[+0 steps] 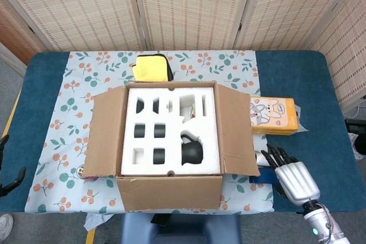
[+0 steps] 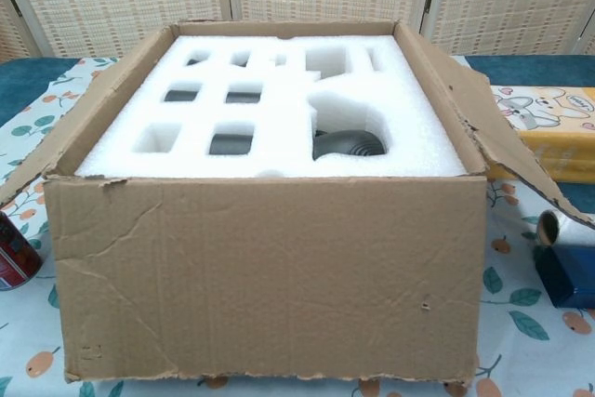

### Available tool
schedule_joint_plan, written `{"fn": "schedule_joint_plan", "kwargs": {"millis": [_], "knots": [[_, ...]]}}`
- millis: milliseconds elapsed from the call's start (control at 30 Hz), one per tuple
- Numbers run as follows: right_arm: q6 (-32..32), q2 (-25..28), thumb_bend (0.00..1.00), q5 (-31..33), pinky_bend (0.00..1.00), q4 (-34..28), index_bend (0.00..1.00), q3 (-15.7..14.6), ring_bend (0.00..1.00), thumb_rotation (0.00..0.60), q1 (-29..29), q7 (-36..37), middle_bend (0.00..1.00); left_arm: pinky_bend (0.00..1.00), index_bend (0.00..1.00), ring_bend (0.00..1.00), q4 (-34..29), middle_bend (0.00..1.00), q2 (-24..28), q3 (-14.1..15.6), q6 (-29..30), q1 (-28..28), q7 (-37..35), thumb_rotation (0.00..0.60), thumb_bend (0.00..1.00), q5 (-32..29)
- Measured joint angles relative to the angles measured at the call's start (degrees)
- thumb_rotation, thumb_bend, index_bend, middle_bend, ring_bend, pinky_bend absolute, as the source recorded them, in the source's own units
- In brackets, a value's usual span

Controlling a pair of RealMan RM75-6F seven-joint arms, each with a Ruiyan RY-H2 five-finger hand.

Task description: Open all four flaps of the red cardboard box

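The cardboard box (image 1: 169, 193) (image 2: 270, 276), brown on every face that shows, stands mid-table with its top open. Its left flap (image 1: 106, 132) and right flap (image 1: 234, 132) are spread outward, and the front flap hangs down the near side. Inside lies white foam (image 1: 171, 98) (image 2: 279, 109) holding a black teapot (image 1: 193, 154) (image 2: 349, 144) and dark cups. My right hand (image 1: 291, 178) hovers to the right of the right flap, fingers apart, holding nothing. Only the dark fingertips of my left hand (image 1: 7, 170) show at the left edge, spread and empty. The chest view shows neither hand.
A yellow tissue pack (image 1: 273, 115) (image 2: 548, 127) lies right of the box. A blue box (image 2: 567, 271) with a white roll sits under my right hand. A yellow pouch (image 1: 151, 67) lies behind the box, and a red can (image 2: 14, 253) stands near its left corner.
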Motion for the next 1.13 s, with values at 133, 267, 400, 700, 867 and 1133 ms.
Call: {"fn": "schedule_joint_plan", "kwargs": {"millis": [133, 267, 400, 700, 867, 1133], "knots": [[4.36, 0.75, 0.39, -3.43, 0.31, 4.37, 0.00, -4.86, 0.00, 0.600, 2.01, 3.28, 0.00, 0.02, 0.00, 0.00, -0.25, 0.01, 0.04, -0.06, 0.04, 0.06, 0.23, 0.600, 0.39, -0.15], [9.69, 0.51, 0.38, -6.96, 0.28, 9.46, 0.00, -8.95, 0.00, 0.600, 3.88, 5.90, 0.00, 0.02, 0.00, 0.00, -0.58, 0.01, 0.16, 0.17, -0.29, 0.04, 0.65, 0.600, 0.39, -0.07], [16.88, -1.43, 0.39, -10.25, 0.21, 16.20, 0.00, -12.36, 0.00, 0.600, 5.78, 8.83, 0.00, 0.02, 0.00, 0.00, -1.08, 0.00, 0.27, 0.43, -0.82, -0.03, 1.86, 0.600, 0.39, -0.14], [30.97, -9.37, 0.39, -8.57, 0.00, 29.08, 0.00, -16.87, 0.00, 0.600, 9.33, 13.70, 0.00, 0.02, 0.00, 0.00, -1.98, 0.00, 0.65, 0.93, -2.33, -0.38, 3.13, 0.600, 0.39, -0.47], [34.86, -11.25, 0.38, -3.95, 0.00, 31.86, 0.00, -17.72, 0.00, 0.600, 11.16, 16.42, 0.00, 0.02, 0.00, 0.00, -2.26, 0.01, 0.52, 1.17, -2.46, -0.45, 4.02, 0.600, 0.39, -0.19], [38.97, -10.59, 0.38, -0.77, 0.00, 30.84, 0.00, -21.00, 0.00, 0.600, 13.16, 16.87, 0.00, 0.02, 0.00, 0.00, -2.84, 0.00, 0.31, 1.76, -2.39, -0.37, 5.60, 0.600, 0.39, 0.48]]}}
